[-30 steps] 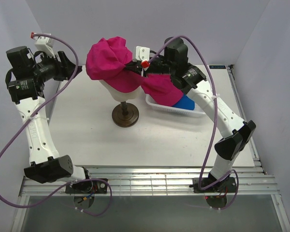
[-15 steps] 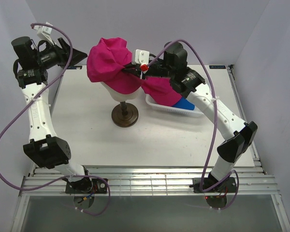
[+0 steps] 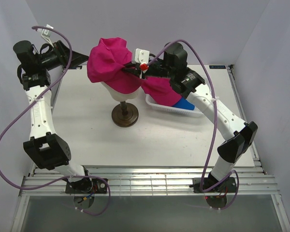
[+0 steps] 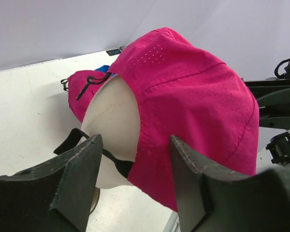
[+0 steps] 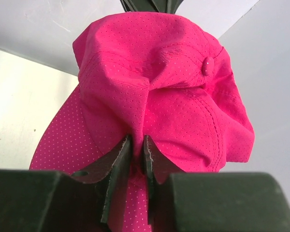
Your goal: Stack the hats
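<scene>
A magenta-pink hat (image 3: pixel 108 60) sits on the cream mannequin head (image 3: pixel 120 93); it also shows in the left wrist view (image 4: pixel 193 96) and the right wrist view (image 5: pixel 154 82). My right gripper (image 3: pixel 128 69) is shut on a pinched fold of this hat's crown (image 5: pixel 137 145). My left gripper (image 3: pixel 82 57) is open just left of the hat, jaws either side of its lower edge (image 4: pixel 135 159) without touching. A second pink hat (image 3: pixel 159 89) and a blue hat (image 3: pixel 186 103) lie in the white basket (image 3: pixel 193 113). The other blue hat is hidden.
The mannequin's dark round stand (image 3: pixel 125 115) is on the white table (image 3: pixel 87 125). Grey walls close in on the left, back and right. A metal rail (image 3: pixel 150 176) runs along the near edge.
My left arm has swung up and right, bringing its open gripper to the hat's left side. My right gripper has barely moved, still pinching the hat.
</scene>
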Controlling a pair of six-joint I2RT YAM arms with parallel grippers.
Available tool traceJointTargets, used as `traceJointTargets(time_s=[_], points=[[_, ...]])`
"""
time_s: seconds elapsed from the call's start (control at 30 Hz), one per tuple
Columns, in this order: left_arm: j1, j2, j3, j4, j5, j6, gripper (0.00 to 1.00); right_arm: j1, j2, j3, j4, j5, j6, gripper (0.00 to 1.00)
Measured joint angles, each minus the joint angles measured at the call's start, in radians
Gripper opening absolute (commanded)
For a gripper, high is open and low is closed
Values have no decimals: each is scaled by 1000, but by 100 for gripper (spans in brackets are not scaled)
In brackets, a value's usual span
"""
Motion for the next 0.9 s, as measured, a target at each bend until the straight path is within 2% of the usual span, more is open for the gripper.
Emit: traceJointTargets(time_s=[0.1,0.13,0.27,0.5,0.53,0.6,0.63,0.77,0.9], points=[[19,1,-38,87,46,-66,75,0,0,-1,2,20,3,35],[23,1,-43,110,55,-79,75,0,0,-2,4,29,5,41],[15,0,-60,169,72,-99,70,0,-1,-3,5,56,21,53],[-18,1,-84,118,51,-39,49,0,-5,-11,5,92,56,62],[-21,1,-84,107,45,-28,41,0,-5,-11,5,96,62,63],[-27,1,-82,84,33,-8,35,0,-5,-11,5,106,79,66],[-28,1,-81,76,29,-2,27,0,-5,-11,5,109,89,70],[-28,1,-73,49,11,22,19,0,-5,-11,4,133,154,76],[-28,1,-71,24,-5,42,7,-2,-7,-11,2,148,249,81]])
